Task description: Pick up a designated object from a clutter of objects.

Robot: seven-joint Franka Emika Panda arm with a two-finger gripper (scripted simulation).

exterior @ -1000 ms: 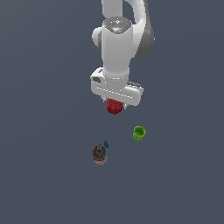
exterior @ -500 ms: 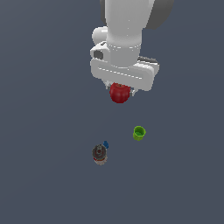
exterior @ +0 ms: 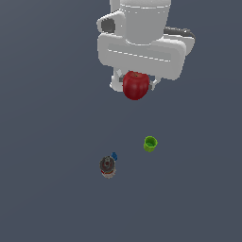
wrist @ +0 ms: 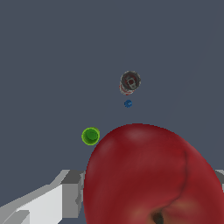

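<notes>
A white Panda arm is holding a glossy red apple [exterior: 135, 85] high above a plain dark grey floor [exterior: 47, 142], the gripper [exterior: 136, 85] clamped on the fruit from both sides so that only short grey fingertips [exterior: 152, 83] are showing past its skin. The apple is hanging clear of the surface — nothing beneath it is touching it. In the wrist view the apple [wrist: 148, 175] is filling much of the frame, its dark stem dimple turned toward the camera, with one pale finger [wrist: 48, 203] pressing against its side.

Far below, the rest of the clutter is lying scattered. A bright green cup [exterior: 150, 143] is standing upright on its own, well apart from the others, toward the exterior view's right. A dark grey round can [exterior: 108, 166] with a reddish base is sitting toward the exterior view's left, and a tiny blue piece [exterior: 114, 155] is resting just beside it — whether the two are touching cannot be told.
</notes>
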